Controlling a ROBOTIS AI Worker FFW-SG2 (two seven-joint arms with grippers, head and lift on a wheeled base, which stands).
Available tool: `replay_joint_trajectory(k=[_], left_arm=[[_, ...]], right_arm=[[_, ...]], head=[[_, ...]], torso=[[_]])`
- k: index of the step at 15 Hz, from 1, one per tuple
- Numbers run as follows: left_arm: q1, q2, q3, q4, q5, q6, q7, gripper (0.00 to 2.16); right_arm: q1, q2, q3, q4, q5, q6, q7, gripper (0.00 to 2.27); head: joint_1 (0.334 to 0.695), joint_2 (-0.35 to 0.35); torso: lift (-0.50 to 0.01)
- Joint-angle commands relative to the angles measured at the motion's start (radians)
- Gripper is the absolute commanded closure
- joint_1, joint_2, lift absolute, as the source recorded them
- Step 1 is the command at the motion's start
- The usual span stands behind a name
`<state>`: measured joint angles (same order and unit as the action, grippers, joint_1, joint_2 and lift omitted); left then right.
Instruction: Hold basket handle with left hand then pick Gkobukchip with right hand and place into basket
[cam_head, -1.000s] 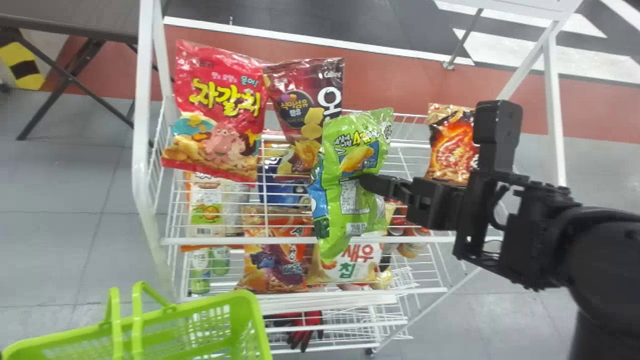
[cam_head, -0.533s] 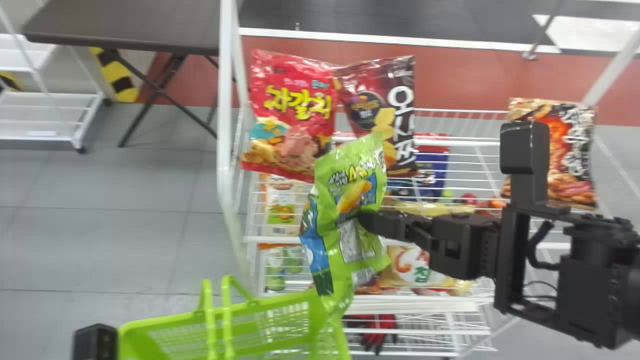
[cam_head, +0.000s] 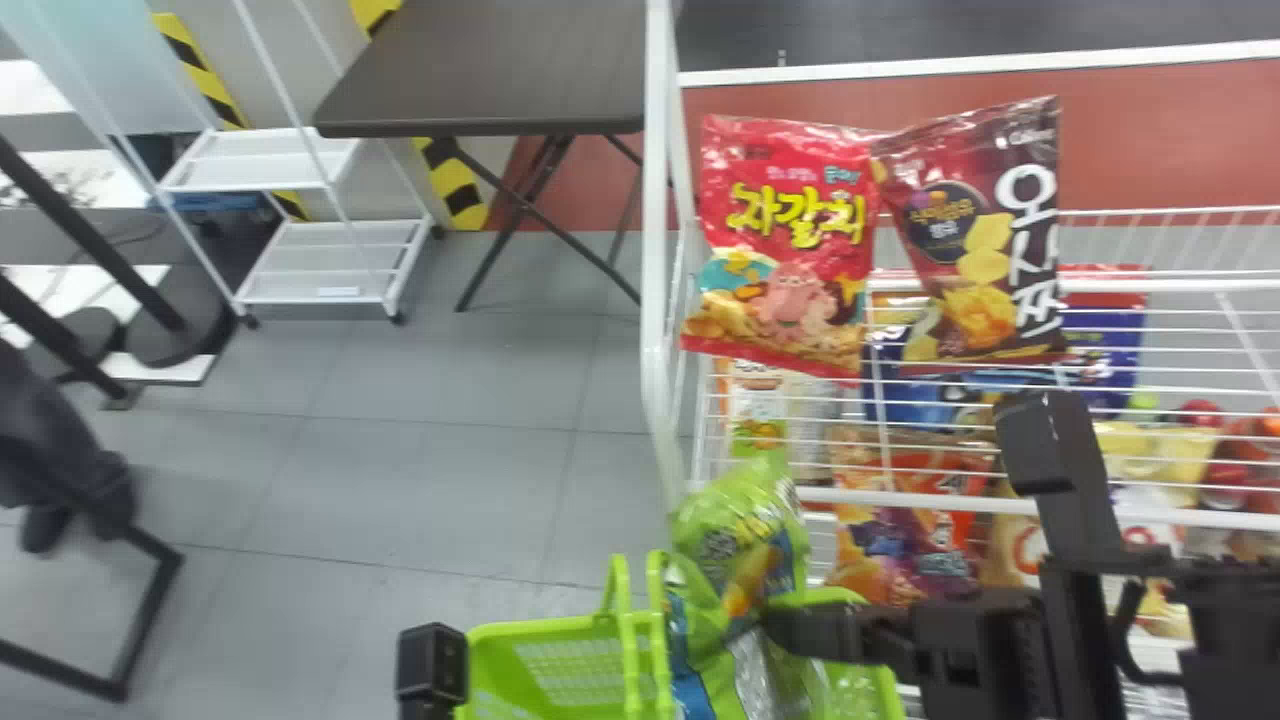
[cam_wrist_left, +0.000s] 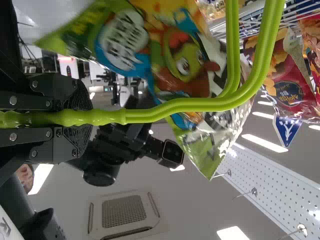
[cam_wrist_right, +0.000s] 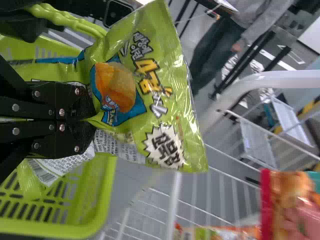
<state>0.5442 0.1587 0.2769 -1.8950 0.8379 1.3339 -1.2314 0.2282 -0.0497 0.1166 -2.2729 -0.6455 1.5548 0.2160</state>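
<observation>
The jaws of the left gripper (cam_head: 432, 668) clasp the basket handle (cam_wrist_left: 200, 104) and the right gripper's (cam_head: 775, 628) pinch one Gkobukchip (cam_head: 742, 545) over one green basket (cam_head: 540, 630), cut off at the head view's bottom, while a white wire rack (cam_head: 655, 300) holds two bags on top, one red (cam_head: 785, 240), one dark (cam_head: 980, 240), above packets partly hidden by wires.

White wire rack (cam_head: 657, 250) of snack bags

On the upper wire shelf (cam_head: 1100, 511), a red snack bag with a pink octopus (cam_head: 785, 245) stands beside a dark maroon potato chip bag (cam_head: 930, 225), their upper corners meeting and the maroon one tilted; seen through the wires, lower down, are an orange-and-purple snack bag (cam_head: 905, 560), a pale yellow pack (cam_head: 1150, 450) and a blue pack with a red top (cam_head: 1105, 335), their exact tiers hard to tell
</observation>
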Motion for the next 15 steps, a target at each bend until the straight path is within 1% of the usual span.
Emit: replay_joint_trajectory(k=[1,2,3,4,7,10,12,13,14,15], left_arm=[[-0.001,0.001,-0.001,0.001,0.003,0.0,-0.002,2.16],[-0.001,0.001,0.001,0.002,0.003,0.0,-0.002,2.16],[-0.003,0.001,0.001,0.004,0.003,0.0,-0.002,2.16],[-0.003,0.001,0.001,0.004,0.003,0.0,-0.002,2.16],[-0.001,-0.001,0.001,0.005,0.003,0.0,-0.002,2.16],[-0.001,-0.001,-0.001,0.005,0.003,0.0,-0.002,2.16],[-0.001,-0.001,-0.001,0.005,0.003,0.0,0.0,2.16],[-0.001,-0.001,-0.002,0.005,0.003,0.0,0.001,2.16],[0.0,-0.001,-0.002,0.005,0.003,0.0,0.001,2.16],[-0.001,-0.002,-0.004,0.008,0.003,-0.003,0.001,2.16]], right_arm=[[0.011,0.002,0.049,0.033,0.033,0.017,0.0,1.9],[0.019,0.002,0.069,0.03,0.066,0.017,0.0,1.24],[0.023,0.001,0.083,0.021,0.096,0.017,0.0,0.1],[0.025,-0.001,0.083,0.015,0.109,0.017,0.003,0.0],[0.039,-0.007,0.058,-0.042,0.142,0.017,0.011,0.06],[0.08,-0.009,0.034,-0.102,0.247,0.017,0.034,0.06],[0.141,-0.01,-0.003,-0.105,0.282,0.017,0.092,0.07],[0.177,-0.012,-0.002,-0.105,0.337,-0.132,0.095,0.07],[0.212,-0.012,0.0,-0.092,0.409,-0.325,0.102,0.07],[0.23,-0.013,-0.003,-0.073,0.445,-0.46,0.106,0.07]], head=[[0.695,0.293],[0.695,0.313],[0.695,0.327],[0.695,0.348],[0.695,0.342],[0.695,0.289],[0.695,0.252],[0.695,0.238],[0.695,0.208],[0.695,0.184]], torso=[[0.0],[0.0],[0.0],[0.0],[0.0],[0.0],[0.0],[0.0],[0.0],[0.0]])
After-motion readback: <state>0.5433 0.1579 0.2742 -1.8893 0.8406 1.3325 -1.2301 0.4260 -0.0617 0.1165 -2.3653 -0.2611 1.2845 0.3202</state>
